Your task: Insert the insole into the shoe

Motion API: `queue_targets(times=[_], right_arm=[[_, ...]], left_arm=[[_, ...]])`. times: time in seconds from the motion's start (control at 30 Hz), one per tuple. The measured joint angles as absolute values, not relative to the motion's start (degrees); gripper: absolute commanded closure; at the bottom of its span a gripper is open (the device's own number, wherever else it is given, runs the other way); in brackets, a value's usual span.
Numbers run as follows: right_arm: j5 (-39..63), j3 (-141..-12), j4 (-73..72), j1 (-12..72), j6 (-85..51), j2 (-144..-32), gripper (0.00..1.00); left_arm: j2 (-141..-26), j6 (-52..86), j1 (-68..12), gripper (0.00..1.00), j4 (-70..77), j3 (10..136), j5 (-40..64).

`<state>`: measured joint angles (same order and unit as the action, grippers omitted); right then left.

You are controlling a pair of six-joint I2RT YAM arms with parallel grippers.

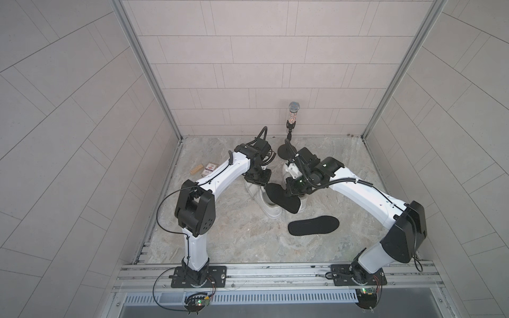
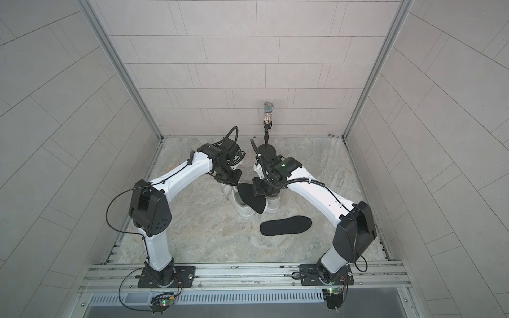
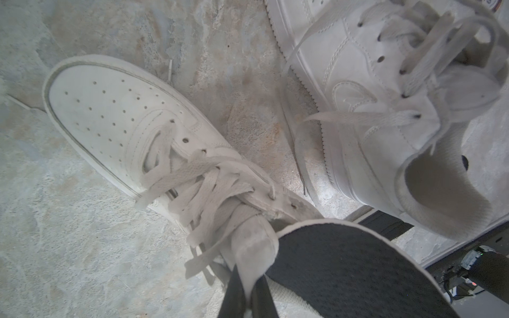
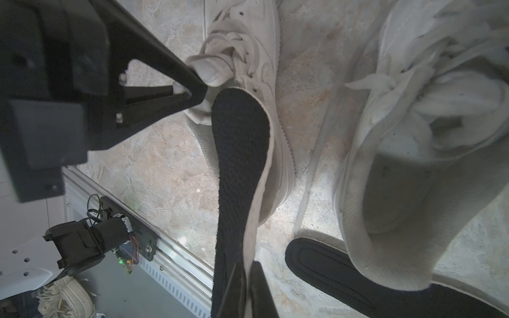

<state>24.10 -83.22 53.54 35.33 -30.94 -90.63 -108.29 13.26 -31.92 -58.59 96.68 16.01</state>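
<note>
Top views show a mottled stone-look tabletop (image 1: 234,242) inside pale tiled walls (image 1: 248,68).

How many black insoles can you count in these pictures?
2. The held insole is in the right gripper, over a shoe; the loose insole lies flat on the table. Shoes could hide more.
</note>
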Motion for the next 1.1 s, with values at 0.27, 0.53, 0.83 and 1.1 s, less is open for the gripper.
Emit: queue_targets(times=[0.27,0.53,0.83,1.1], right_arm=[[23.73,-86.94,57.49,35.53,-29.08,-94.19,1.00],[23.24,-84.60,56.25,35.75,-28.69,-94.19,0.94],[23.64,-78.70,48.56,35.75,-32.36,-94.89,0.79],[24.03,-75.99,43.53,35.77,-35.68,-95.53,0.64]], left_arm=[[-107.00,14.70,-31.90,1.00,-58.22,95.33,16.64],[-105.32,16.10,-31.90,1.00,-55.11,91.94,18.09],[-104.14,18.02,-31.90,1.00,-51.94,89.49,18.22],[-103.42,18.70,-31.90,1.00,-50.76,88.64,18.00]])
